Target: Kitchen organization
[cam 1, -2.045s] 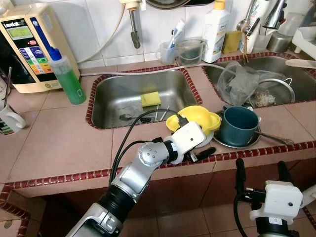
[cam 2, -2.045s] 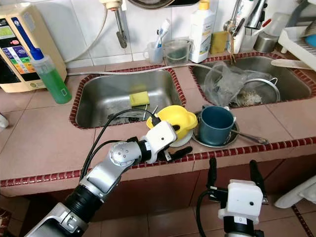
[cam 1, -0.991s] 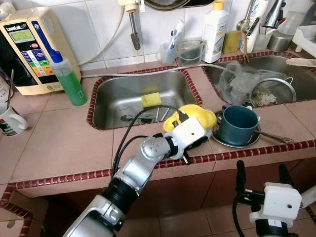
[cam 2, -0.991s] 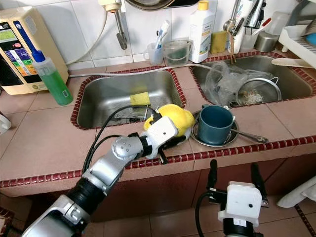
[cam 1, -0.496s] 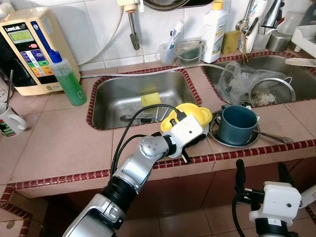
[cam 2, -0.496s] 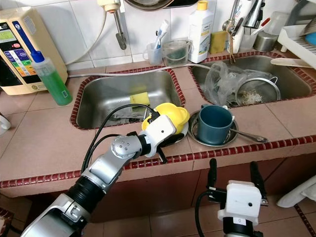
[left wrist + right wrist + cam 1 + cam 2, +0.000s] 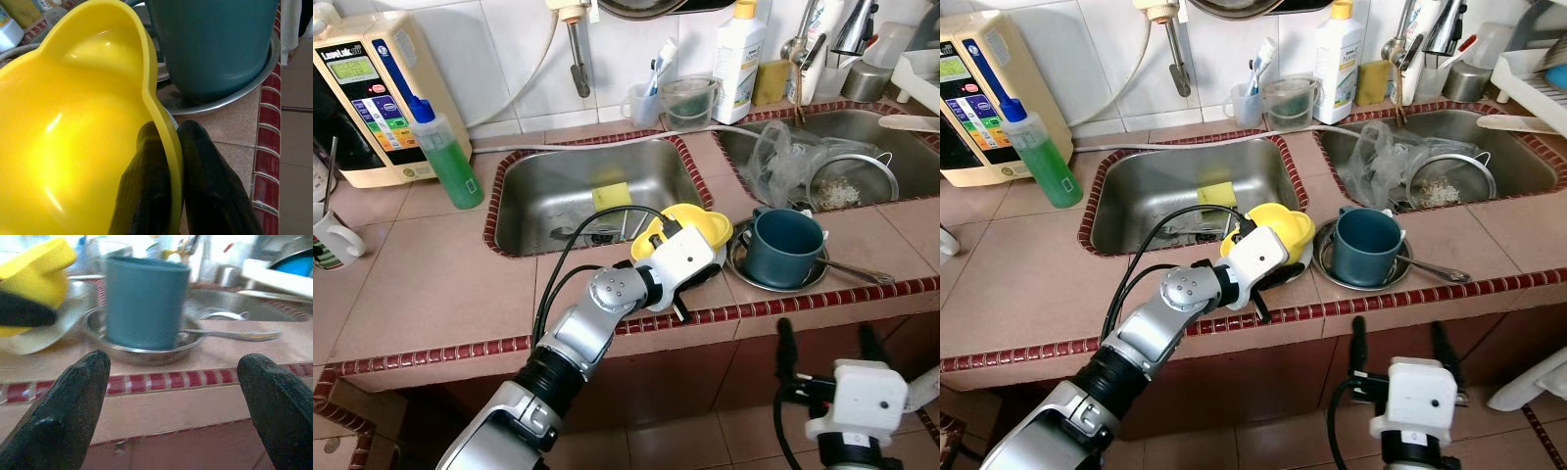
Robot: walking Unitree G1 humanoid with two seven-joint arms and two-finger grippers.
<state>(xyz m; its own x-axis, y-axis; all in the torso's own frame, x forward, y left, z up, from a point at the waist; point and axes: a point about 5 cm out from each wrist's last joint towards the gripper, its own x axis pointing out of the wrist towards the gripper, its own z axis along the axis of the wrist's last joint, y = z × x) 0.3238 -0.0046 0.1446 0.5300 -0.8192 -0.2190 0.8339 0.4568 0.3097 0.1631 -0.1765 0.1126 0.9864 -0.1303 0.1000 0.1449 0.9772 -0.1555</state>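
My left gripper (image 7: pixel 164 147) pinches the yellow bowl's (image 7: pixel 690 227) rim, bowl tilted, mouth toward the sink (image 7: pixel 558 191), on the tiled counter (image 7: pixel 440 284) beside the blue cup (image 7: pixel 785 247). My right gripper (image 7: pixel 178 396) hangs wide below the counter edge.

Only readable bit: a short brand word in dark letters at top of the beige water unit (image 7: pixel 374 93) by the wall, starts "Leve…", rest too small to tell. Its green display, coloured buttons, the white bottle's (image 7: pixel 740 61) label and the mug (image 7: pixel 331 240) print: can't read.
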